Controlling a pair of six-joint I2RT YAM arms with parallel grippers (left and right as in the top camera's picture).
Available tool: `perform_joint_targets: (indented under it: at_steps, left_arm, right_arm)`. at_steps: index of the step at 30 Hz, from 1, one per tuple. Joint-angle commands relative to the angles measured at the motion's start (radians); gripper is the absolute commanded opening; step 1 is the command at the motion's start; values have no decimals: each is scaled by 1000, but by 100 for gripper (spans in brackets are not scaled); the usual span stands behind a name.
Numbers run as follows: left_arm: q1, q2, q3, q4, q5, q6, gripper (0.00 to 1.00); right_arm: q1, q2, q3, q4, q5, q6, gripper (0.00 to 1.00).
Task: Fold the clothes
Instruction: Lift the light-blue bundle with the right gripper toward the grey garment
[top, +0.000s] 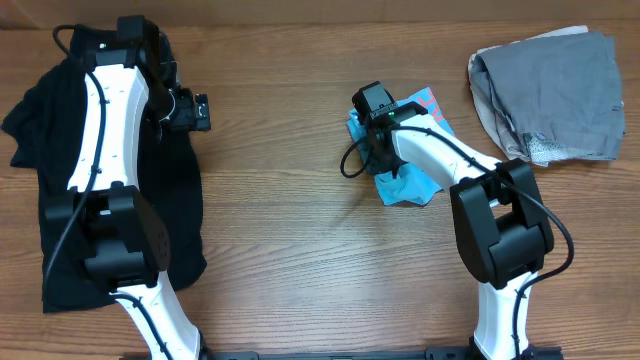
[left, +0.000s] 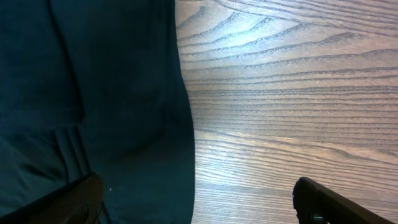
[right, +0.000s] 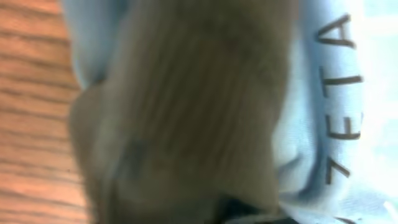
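Observation:
A black garment (top: 60, 150) lies spread at the table's left; in the left wrist view it (left: 93, 93) fills the left half. My left gripper (top: 192, 110) hovers over its right edge, open and empty (left: 196, 208), with one finger over the cloth and one over bare wood. A light blue garment with dark lettering (top: 410, 180) lies crumpled at centre right. My right gripper (top: 375, 130) is pressed down onto its left part. The right wrist view shows blue cloth (right: 336, 93) and a blurred brownish shape close to the lens; the fingers cannot be made out.
A folded pile of grey clothes (top: 550, 95) sits at the back right corner. Bare wooden tabletop (top: 280, 200) lies between the black and blue garments.

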Motion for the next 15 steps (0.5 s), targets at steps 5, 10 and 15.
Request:
perform_joint_targets:
  at_steps: [5, 10, 15]
  left_arm:
    - [2, -20, 8, 7, 16, -7, 100]
    - [2, -20, 8, 11, 16, -7, 100]
    - [2, -20, 8, 11, 16, -7, 100]
  right_arm:
    - [5, 79, 11, -72, -66, 96, 4]
    - [-2, -15, 190, -261, -76, 103, 4]
    - [-37, -85, 430, -453, -76, 103, 4]
